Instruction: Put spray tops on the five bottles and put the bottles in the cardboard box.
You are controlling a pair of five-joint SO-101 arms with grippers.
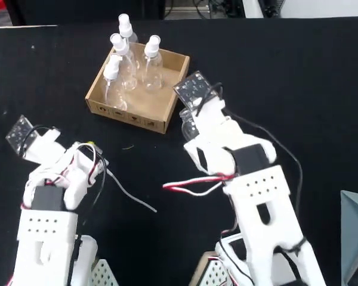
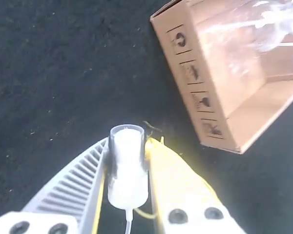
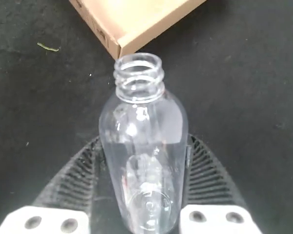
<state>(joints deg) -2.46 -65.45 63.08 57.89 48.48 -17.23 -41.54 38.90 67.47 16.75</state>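
The cardboard box [image 1: 158, 113] stands at the back of the black table and holds several clear bottles [image 1: 151, 68] with white spray tops on them. My right gripper [image 1: 191, 128] is just off the box's near right corner. It is shut on a clear bottle [image 3: 144, 146] whose threaded neck [image 3: 138, 73] is open and points toward the box corner [image 3: 132, 19]. My left gripper [image 2: 127, 161] is over the table left of the box [image 2: 219, 83], shut on a white spray top [image 2: 127, 168]. The top's thin dip tube [image 1: 131, 196] trails out over the table.
A grey object [image 1: 355, 238] sits at the right front edge. A small green scrap [image 1: 126, 147] lies on the cloth in front of the box. Red and white wires [image 1: 191, 186] loop off the right arm.
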